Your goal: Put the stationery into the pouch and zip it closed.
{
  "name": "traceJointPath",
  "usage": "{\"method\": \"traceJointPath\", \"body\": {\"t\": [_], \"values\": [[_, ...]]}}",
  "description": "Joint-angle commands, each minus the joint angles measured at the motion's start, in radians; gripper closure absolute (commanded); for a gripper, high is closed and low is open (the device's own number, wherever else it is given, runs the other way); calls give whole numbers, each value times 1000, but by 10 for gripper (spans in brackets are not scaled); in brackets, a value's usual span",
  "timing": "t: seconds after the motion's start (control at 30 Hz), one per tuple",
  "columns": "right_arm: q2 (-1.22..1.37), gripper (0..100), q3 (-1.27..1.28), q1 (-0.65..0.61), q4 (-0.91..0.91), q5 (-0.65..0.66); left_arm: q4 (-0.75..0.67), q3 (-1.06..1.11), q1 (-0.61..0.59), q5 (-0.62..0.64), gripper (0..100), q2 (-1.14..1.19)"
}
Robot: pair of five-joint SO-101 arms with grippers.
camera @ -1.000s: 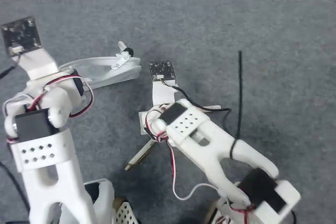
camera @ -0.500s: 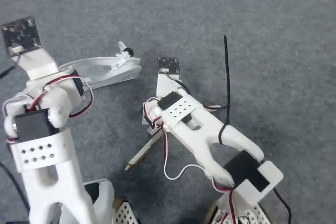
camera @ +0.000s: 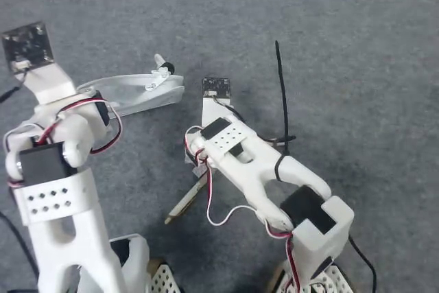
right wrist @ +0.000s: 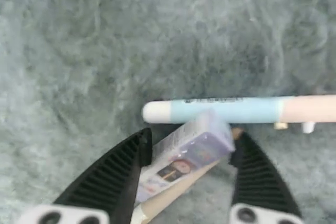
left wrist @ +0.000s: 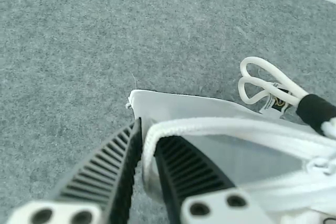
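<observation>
Right wrist view: my right gripper (right wrist: 191, 141) is spread astride a small purple packet (right wrist: 178, 158) (an eraser, I think), with a pen (right wrist: 226, 109) just beside it. The left gripper (left wrist: 144, 132) pinches the pouch (camera: 137, 94) rim, far left. Nothing packed yet, zip not yet closed.

Noted white printed shells on left arm (camera: 58, 190) and right arm (camera: 260, 169), with hole-dotted plates (camera: 48, 200) over black servo blocks (camera: 42, 159). Logged red, black and white leads (camera: 219, 204) looped at joints, a thick black cable (camera: 281, 94), and square circuit boards (camera: 27, 44) at wrists. Recorded left claw (left wrist: 147, 135) and right claw (right wrist: 191, 140): black ribbed fingers, white bases, round screw holes.
</observation>
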Motion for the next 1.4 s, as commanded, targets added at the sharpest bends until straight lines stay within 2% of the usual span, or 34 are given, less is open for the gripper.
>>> {"method": "traceJointPath", "body": {"t": [0.0, 0.27, 0.53, 0.8, 0.97, 1.07, 1.37], "values": [[-2, 890, -69, 35, 12, -6, -38, -1, -3, -8, 990, -3], [-54, 905, -69, 45, 65, 57, -38, 1, -3, -8, 990, -3], [-140, 905, -66, 45, 131, 64, -38, 1, -6, -8, 990, -3], [-263, 905, -64, 45, 200, 68, -40, 1, -75, -8, 989, -3], [-364, 905, -64, 45, 259, 184, -40, 1, -74, -8, 989, -3], [-418, 905, -63, 45, 289, 212, -40, 1, -74, -8, 989, -3], [-476, 902, 3, 38, 265, 213, -40, 1, -74, -8, 989, -3]]}}
